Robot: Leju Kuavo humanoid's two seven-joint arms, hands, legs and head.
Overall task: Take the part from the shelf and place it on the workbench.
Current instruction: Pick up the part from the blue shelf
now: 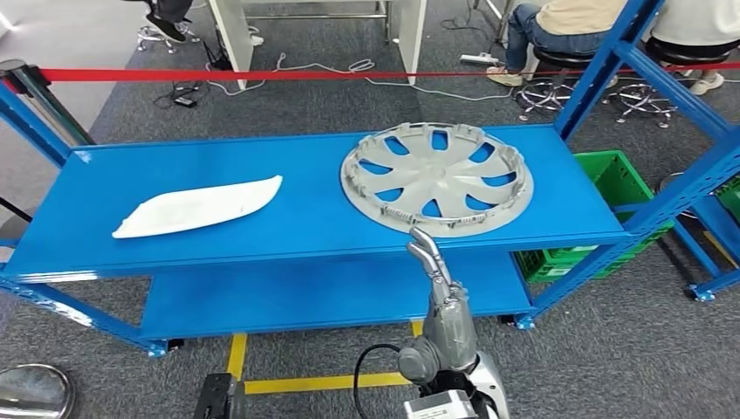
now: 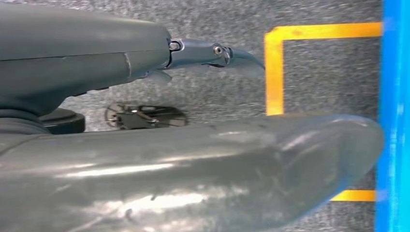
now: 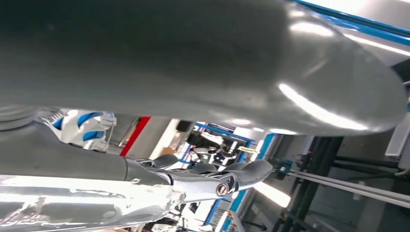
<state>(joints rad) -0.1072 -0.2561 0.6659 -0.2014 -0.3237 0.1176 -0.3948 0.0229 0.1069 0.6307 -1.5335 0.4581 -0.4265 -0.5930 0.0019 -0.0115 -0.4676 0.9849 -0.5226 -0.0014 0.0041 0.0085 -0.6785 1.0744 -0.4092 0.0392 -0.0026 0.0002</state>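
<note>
A round grey wheel cover (image 1: 436, 177) lies flat on the right half of the blue shelf's top board (image 1: 305, 218). A long white curved part (image 1: 199, 207) lies on the left half. My right hand (image 1: 441, 288) is raised in front of the shelf's front edge, fingers stretched upward, their tips (image 1: 423, 240) just below the wheel cover's near rim. It holds nothing; in the right wrist view this hand (image 3: 193, 72) has a gap between thumb and fingers, with a bit of the wheel cover (image 3: 82, 125) behind. My left hand (image 2: 183, 164) hangs over grey floor, holding nothing.
A lower blue board (image 1: 332, 292) runs under the top one. A green crate (image 1: 611, 188) stands behind the shelf's right end, beside another blue rack's uprights (image 1: 689, 105). Red barrier tape (image 1: 262, 74) crosses behind; people sit on stools (image 1: 567, 26) beyond. Yellow tape (image 1: 323, 381) marks the floor.
</note>
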